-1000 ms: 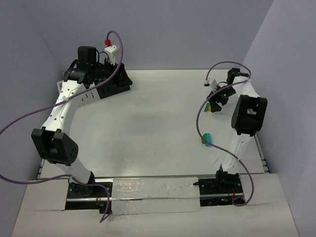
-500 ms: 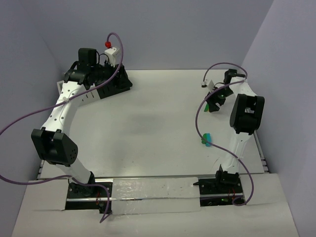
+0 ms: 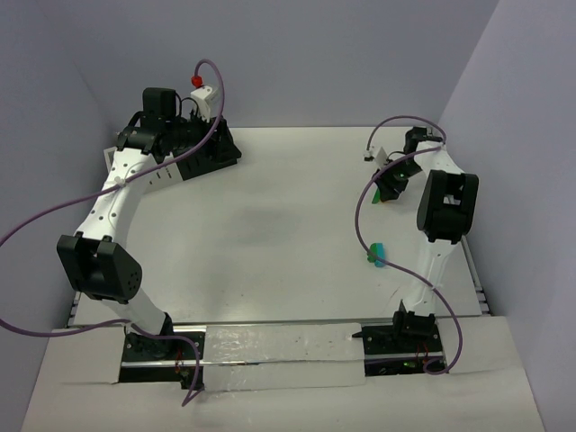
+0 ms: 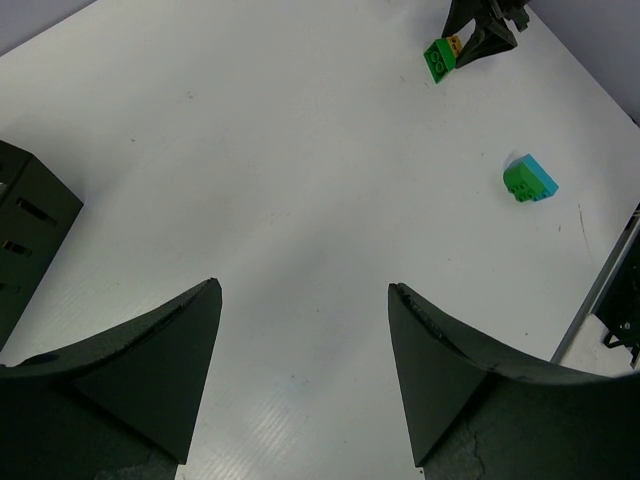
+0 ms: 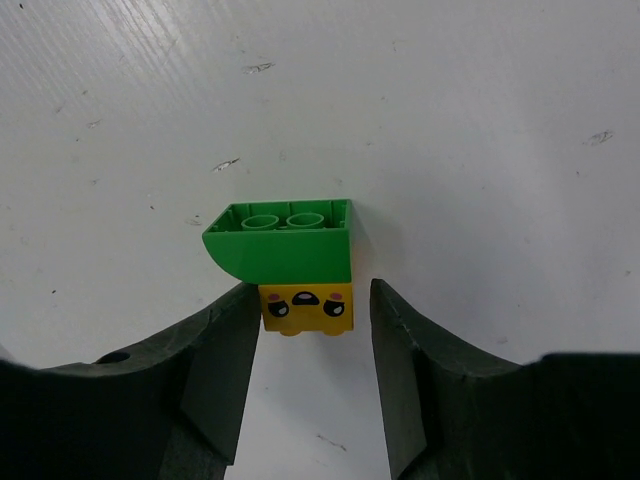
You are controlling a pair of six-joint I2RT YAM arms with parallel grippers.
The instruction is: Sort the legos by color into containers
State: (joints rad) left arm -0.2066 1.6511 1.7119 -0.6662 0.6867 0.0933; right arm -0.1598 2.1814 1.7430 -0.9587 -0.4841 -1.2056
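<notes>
Because the stacked pair was narrower than the gap, the right arm's fingers point(image 5: 215, 370) stood one on each side of its nearer half and were not clenched. The finger on the left of the wrist view touched the yellow brick point(image 5: 307, 307), while a sliver of white bench point(image 5: 450, 120) showed between that brick and the other finger. This straddle looked like the set-up for a pinch on the flat yellow sides, which should hold better than the sloped green brick point(image 5: 285, 250) just beyond the fingertips.

Both pieces were glossy moulded plastic. The green one had a curved flank and two round studs, and the yellow one carried a printed cartoon face. The bench was finely ribbed and scuffed.

The left arm's fingers point(image 4: 150, 370), matt black wedges, hung released with nothing between them, probably waiting. The black container point(image 4: 25, 230) sat just to their left. A green-and-teal lego point(image 4: 528, 180) lay well ahead of them, to the right.
</notes>
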